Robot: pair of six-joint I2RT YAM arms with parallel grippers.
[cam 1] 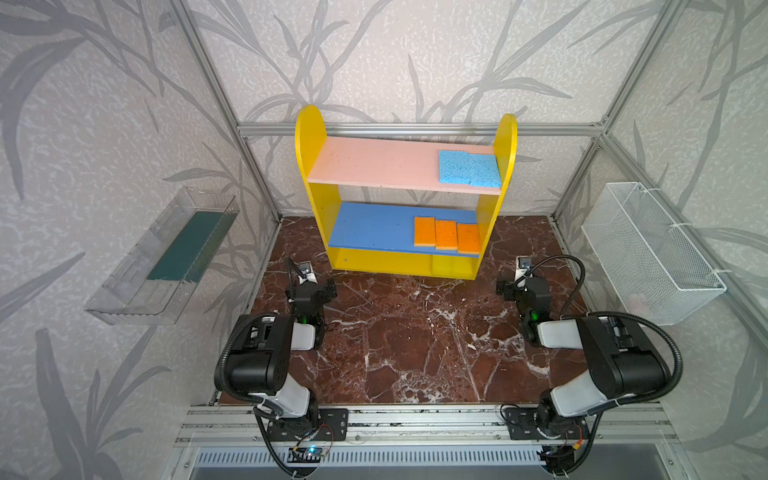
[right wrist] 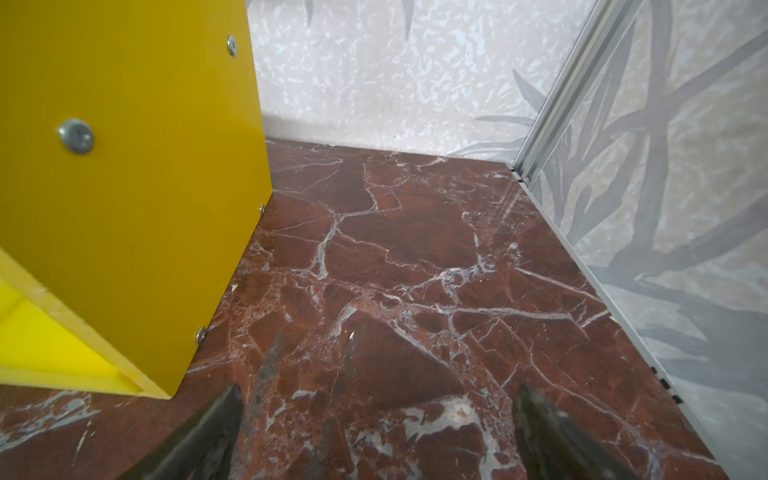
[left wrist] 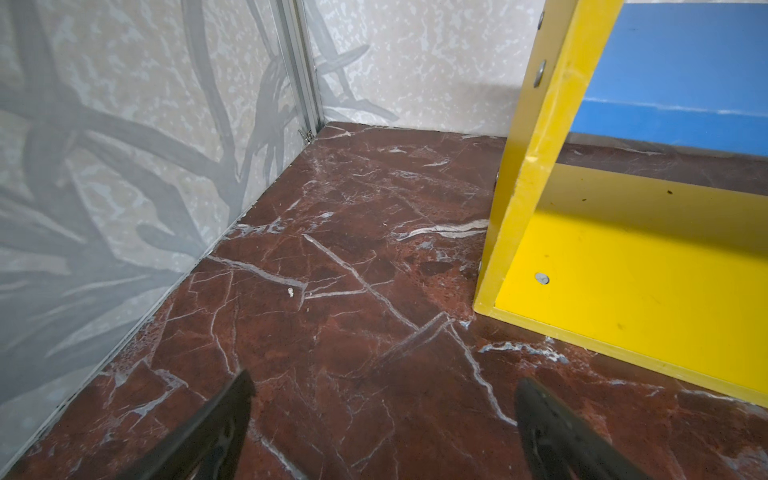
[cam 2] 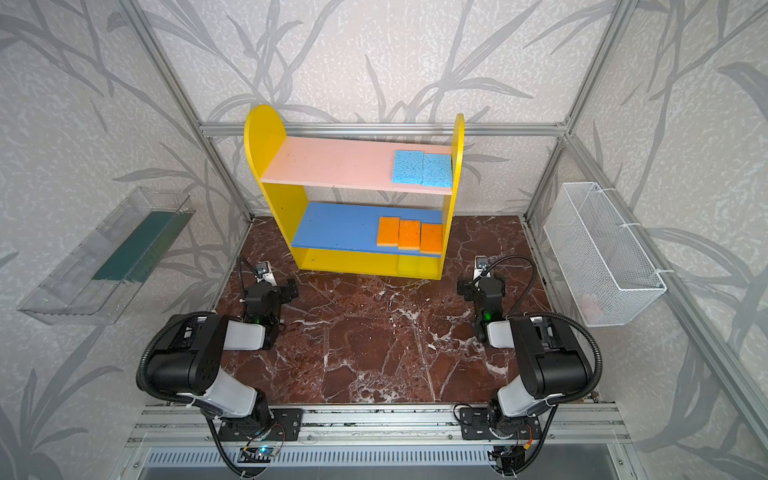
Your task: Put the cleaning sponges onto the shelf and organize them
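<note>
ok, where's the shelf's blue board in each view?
Both top views: blue board mid-shelf, under pink board, three orange sponges on its right end.
Left wrist: blue board past the yellow side panel.
Right wrist: not in it.
Shared landmark: red marble floor.

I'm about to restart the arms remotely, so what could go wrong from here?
The left gripper and right gripper, both open, sit close to the shelf at its lower corners; a careless swing could knock it. The orange sponges lie near the front edge of the blue board, so a jolt might drop them.
</note>
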